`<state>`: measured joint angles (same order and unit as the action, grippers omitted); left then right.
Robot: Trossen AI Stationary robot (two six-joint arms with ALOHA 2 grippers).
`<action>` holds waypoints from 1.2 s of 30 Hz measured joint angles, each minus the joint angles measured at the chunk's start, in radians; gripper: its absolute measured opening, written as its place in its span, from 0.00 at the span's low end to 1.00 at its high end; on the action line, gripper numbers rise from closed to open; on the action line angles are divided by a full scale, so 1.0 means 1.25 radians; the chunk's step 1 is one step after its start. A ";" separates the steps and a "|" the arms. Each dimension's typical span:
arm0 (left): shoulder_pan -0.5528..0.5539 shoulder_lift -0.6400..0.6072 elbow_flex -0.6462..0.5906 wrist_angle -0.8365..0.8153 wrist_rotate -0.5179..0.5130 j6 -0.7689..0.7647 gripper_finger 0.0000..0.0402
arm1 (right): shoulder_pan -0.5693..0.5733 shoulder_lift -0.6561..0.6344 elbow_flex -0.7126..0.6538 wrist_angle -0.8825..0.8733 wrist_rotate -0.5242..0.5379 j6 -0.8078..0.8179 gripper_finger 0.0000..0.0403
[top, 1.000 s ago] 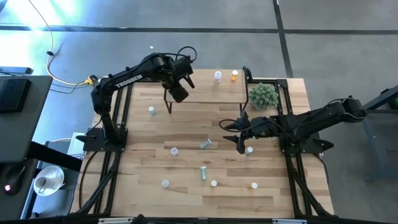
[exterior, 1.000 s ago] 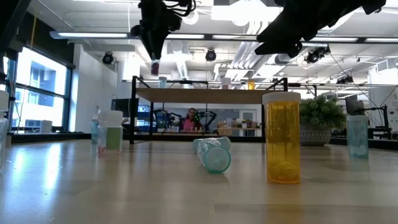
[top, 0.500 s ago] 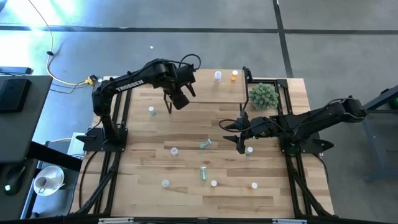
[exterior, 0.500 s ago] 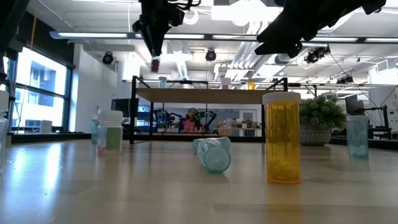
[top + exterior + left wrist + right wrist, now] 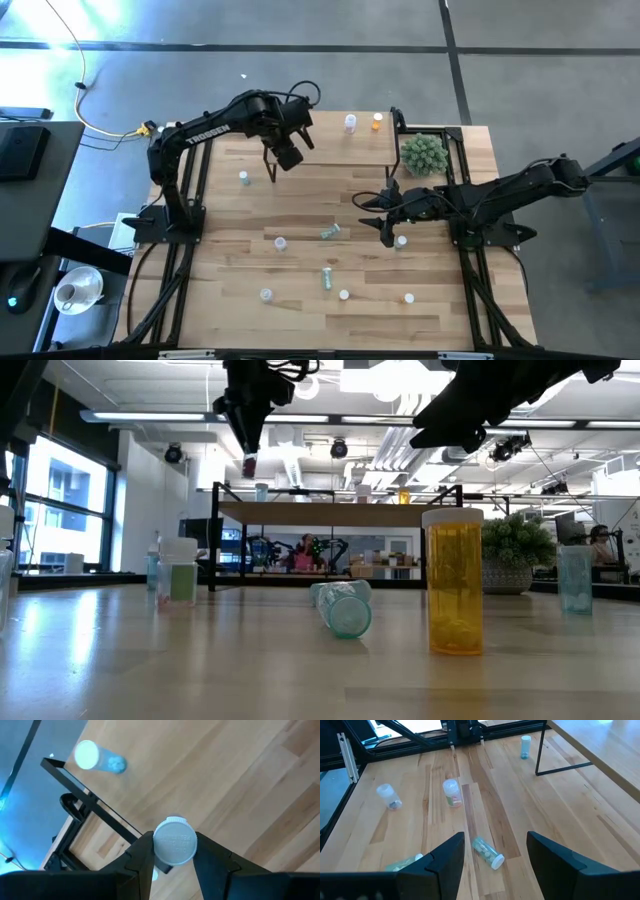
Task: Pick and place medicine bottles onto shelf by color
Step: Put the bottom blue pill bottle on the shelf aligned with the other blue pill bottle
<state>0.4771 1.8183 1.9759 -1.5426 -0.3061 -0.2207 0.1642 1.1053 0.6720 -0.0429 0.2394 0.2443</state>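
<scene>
Nearest in the low view, an orange bottle [image 5: 453, 581] stands upright beside a green bottle [image 5: 342, 607] lying on its side. Mid-table, the right gripper [image 5: 384, 222] hovers, fingers spread and empty. Farthest, the left gripper [image 5: 173, 851] clamps a white-capped bottle [image 5: 174, 840] above the shelf [image 5: 330, 150].

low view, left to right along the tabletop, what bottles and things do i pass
green bottle standing → teal bottle lying on its side → orange bottle standing → plant → clear bluish bottle standing
</scene>
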 joint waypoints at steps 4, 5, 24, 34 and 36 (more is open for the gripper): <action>0.003 0.000 0.000 -0.002 0.003 0.012 0.27 | 0.000 0.000 0.000 0.000 0.000 0.000 0.51; 0.001 0.000 0.000 -0.002 0.003 0.012 0.27 | 0.000 0.000 0.000 0.000 0.000 -0.001 0.51; 0.071 -0.154 -0.202 0.222 0.110 0.061 0.27 | 0.000 0.000 0.000 0.009 0.000 0.001 0.51; 0.117 -0.096 -0.202 0.229 0.137 0.075 0.27 | 0.000 0.000 0.000 0.008 0.000 -0.001 0.51; 0.117 -0.087 -0.202 0.230 0.138 0.075 0.27 | 0.000 0.000 0.000 0.008 0.000 -0.001 0.51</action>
<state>0.6235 1.7102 1.7229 -1.2549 -0.1342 -0.1268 0.1642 1.1053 0.6720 -0.0324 0.2394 0.2432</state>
